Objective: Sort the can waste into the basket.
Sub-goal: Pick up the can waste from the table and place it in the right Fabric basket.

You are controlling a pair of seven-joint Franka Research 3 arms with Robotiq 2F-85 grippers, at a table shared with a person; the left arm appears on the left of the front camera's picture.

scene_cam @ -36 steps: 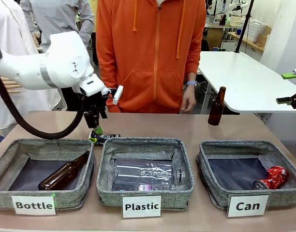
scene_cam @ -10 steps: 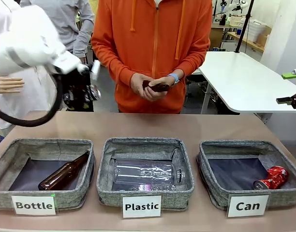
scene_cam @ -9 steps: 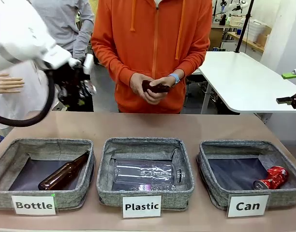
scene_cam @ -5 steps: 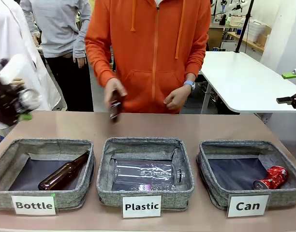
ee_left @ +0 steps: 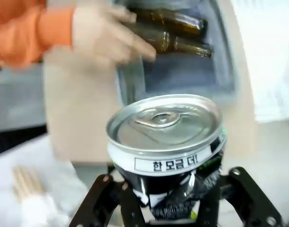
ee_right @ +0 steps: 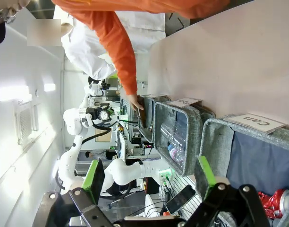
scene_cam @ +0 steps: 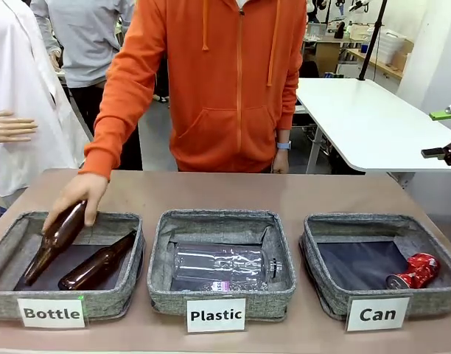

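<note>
Between left pincer fingers: left gripper (ee_left: 170, 208) clamped on black can (ee_left: 167, 142)
Right gripper (ee_right: 149, 189): spread apart, idle
Carry: across to Can basket (scene_cam: 325, 291) — avoid person's hand (scene_cam: 77, 195)
Release: low, beside red can (scene_cam: 413, 271)

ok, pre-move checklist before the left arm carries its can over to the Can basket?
1. Left gripper shut on the black and silver can: ok.
2. Can basket has bare lining beside the red can: ok.
3. Path across the table: not ok, the person's hand is lowering a brown bottle into the Bottle basket.
4. Right gripper open, holding nothing: ok.
5. Right arm clear of the Can basket: ok, though the right wrist view looks down on that basket from close.
</note>
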